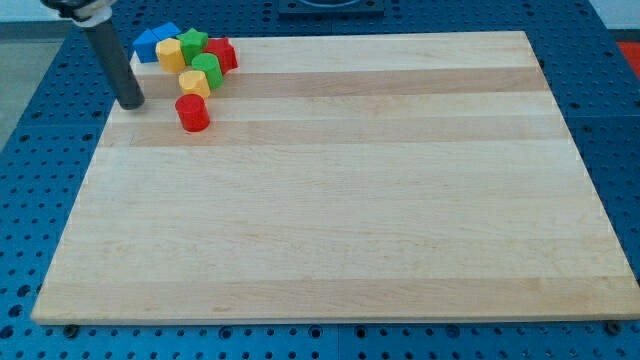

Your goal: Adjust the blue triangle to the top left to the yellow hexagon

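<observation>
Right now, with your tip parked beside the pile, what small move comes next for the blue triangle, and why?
Probably slide my tip toward the view's top, to come round beside the blue triangle. My tip sits below and left of the cluster, touching no block. The blue triangle lies at the board's top-left corner, close against the yellow hexagon.

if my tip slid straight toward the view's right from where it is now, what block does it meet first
Most likely the red cylinder. My tip sits on the board to its left, apart from it and at about its level. The clustered blocks lie nearer the view's top, so they look off that line, though depth is uncertain.
</observation>
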`<act>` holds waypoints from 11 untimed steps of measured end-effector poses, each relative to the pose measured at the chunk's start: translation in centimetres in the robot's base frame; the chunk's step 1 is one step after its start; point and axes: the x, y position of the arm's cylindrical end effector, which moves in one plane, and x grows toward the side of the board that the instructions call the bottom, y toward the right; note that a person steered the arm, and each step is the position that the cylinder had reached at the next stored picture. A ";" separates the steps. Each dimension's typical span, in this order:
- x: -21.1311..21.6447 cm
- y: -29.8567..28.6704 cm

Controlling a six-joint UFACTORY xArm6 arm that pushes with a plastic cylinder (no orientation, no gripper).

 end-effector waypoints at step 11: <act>-10.3 -2.0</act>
